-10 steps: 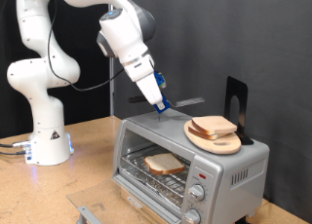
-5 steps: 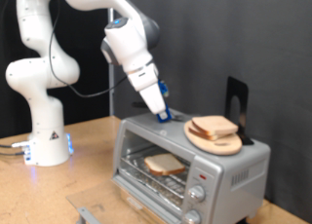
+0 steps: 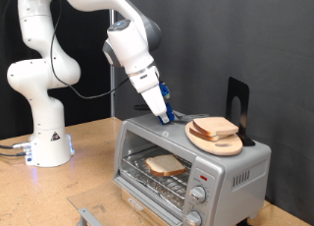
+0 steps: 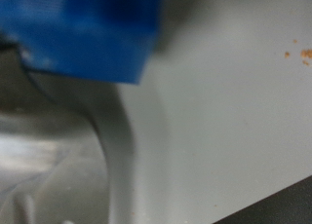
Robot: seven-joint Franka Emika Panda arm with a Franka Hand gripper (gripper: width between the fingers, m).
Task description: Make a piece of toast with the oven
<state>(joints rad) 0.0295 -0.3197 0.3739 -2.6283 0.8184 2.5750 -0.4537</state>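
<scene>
Inside the small silver metal toaster oven [image 3: 191, 157], on its wire rack [image 3: 157, 177], lies a square slice of pale bread with a tan-brown crust [image 3: 165, 165], seen through the front opening. It sits well below the blue-tipped two-finger gripper [image 3: 166, 115] and towards the exterior view's bottom, with the oven's roof between them. The gripper hangs at the end of the white arm [image 3: 132, 49], slanting down so that its tip is at or just above the oven's flat top, near the back edge; whether it touches the metal cannot be told, and its fingers are spread wide. A metal utensil shows at their tips.

Just to the exterior view's right of the gripper, a round light-wood plate [image 3: 232, 145] rests on the oven top and carries two more slices of the same bread [image 3: 215, 127], stacked. A black upright bracket [image 3: 236, 101] stands behind the plate. Two round knobs [image 3: 195, 204] and a small red mark [image 3: 203, 176] sit on the oven's front panel at the exterior view's right.

The oven stands on a light wooden tabletop [image 3: 88, 157] with a smooth grain, against a black backdrop; the arm's white base [image 3: 44, 138] is bolted on at the exterior view's left.

From the wrist view, a blurred blue block [image 4: 83, 34] fills one corner above pale brushed metal with a curved pressed ridge and a few orange crumbs [image 4: 297, 56].
</scene>
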